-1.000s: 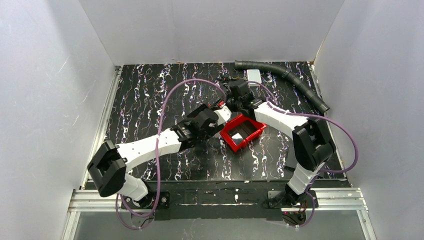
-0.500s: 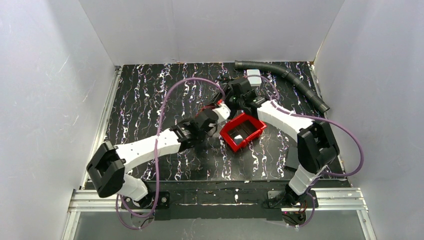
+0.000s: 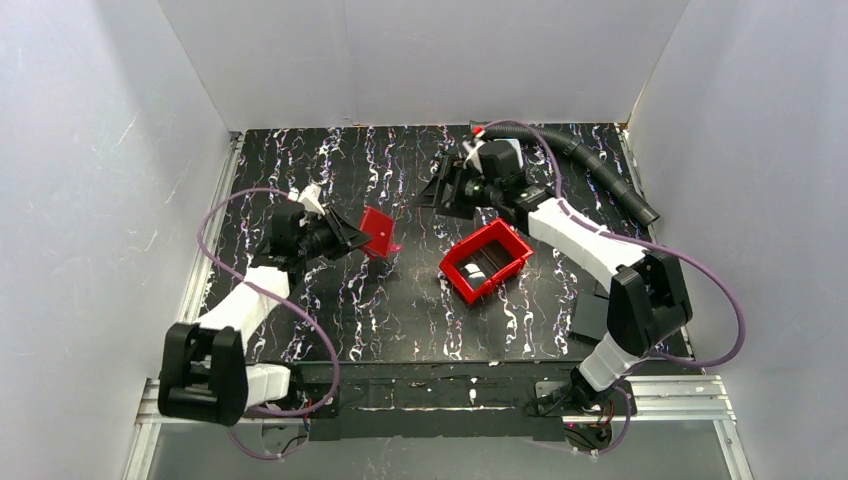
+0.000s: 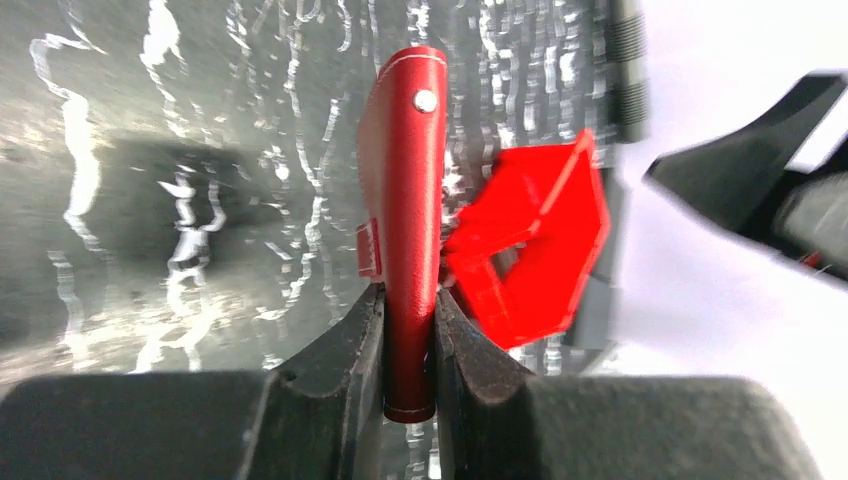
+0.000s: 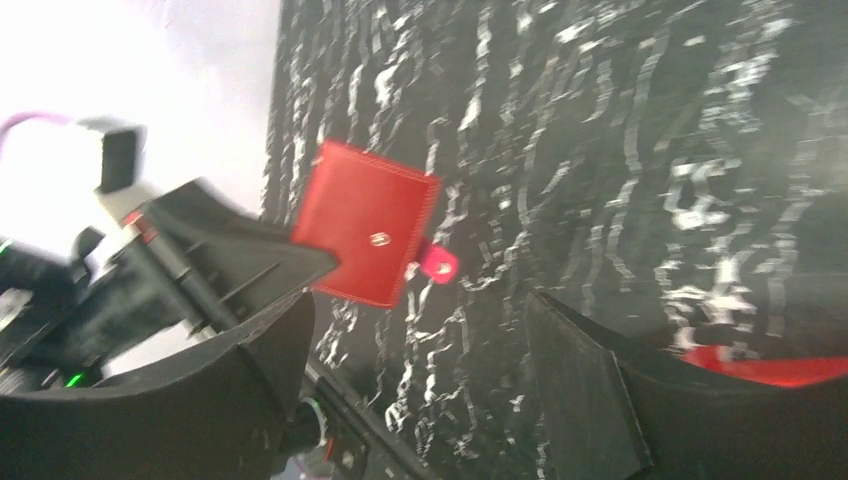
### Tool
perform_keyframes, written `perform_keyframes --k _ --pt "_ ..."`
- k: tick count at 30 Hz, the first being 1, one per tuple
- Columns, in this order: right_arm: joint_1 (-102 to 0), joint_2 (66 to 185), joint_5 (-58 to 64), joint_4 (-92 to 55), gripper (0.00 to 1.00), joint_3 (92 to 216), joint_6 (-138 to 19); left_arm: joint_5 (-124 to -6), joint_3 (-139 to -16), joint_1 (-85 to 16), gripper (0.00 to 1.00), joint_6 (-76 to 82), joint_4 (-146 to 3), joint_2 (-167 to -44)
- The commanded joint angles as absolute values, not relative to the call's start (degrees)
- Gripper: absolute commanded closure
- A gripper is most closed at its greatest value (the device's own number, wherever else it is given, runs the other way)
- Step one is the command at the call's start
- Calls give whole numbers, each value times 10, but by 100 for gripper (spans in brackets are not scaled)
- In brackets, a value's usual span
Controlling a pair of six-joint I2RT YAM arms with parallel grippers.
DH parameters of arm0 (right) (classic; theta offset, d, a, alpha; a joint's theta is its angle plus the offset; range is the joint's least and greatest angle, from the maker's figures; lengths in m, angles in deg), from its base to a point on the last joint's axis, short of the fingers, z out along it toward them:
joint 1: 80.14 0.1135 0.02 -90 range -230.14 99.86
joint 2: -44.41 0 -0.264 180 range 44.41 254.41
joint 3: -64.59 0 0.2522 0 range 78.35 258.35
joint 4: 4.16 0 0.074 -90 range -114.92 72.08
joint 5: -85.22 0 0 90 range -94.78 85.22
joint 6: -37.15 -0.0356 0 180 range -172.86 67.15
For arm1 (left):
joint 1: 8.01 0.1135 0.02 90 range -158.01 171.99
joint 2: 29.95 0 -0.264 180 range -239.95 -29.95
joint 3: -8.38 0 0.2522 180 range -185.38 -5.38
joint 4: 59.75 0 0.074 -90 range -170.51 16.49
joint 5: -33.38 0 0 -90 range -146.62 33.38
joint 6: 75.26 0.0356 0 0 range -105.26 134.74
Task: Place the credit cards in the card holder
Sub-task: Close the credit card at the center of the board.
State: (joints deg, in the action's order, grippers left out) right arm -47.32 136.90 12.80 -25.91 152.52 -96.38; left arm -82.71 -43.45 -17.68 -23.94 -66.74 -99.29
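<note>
Big change vs a sec ago: both arms were bunched beside the bright red plastic bin mid-surface, and now they have split. The left arm has swung back to its own side. The left tool is clamped on one edge of the small dark red folding card holder, which sticks out beyond the fingers. The holder hangs clear of the black white-veined surface w/ its shadow below, left of the bin and well apart from it. The right tool has backed off to the far side of the bin; its fingers stand wide apart w/ nothing between them, and its camera looks across at the holder. So this reads as a handover, R to L, now done. The holder appears folded shut, w/ the round snap button on its outer face and a small tab poking out at the side, so it prob. needs opening before anything goes in. As for the credit cards, neither tool has one; a pale patch inside the bin may be them, but it is too small to tell. Task looks early, no card in yet, and the freed right tool is the likely one to fetch them.
</note>
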Motion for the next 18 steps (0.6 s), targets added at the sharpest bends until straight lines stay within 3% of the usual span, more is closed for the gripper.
perform_keyframes --k 1,6,9,18 --pt "-437 1397 162 -199 18 1508 -1030 -990 -378 -146 97 -467 -418 -1047" --pt "-426 1473 132 -272 22 1531 -1040 -953 -332 -144 98 -511 -272 -1133" --pt "-421 1502 135 -283 35 1531 -1051 -937 -314 -145 98 -521 -198 -1177" --pt "-415 1536 118 -300 35 1526 -1022 -895 -264 -145 98 -472 -151 -1224"
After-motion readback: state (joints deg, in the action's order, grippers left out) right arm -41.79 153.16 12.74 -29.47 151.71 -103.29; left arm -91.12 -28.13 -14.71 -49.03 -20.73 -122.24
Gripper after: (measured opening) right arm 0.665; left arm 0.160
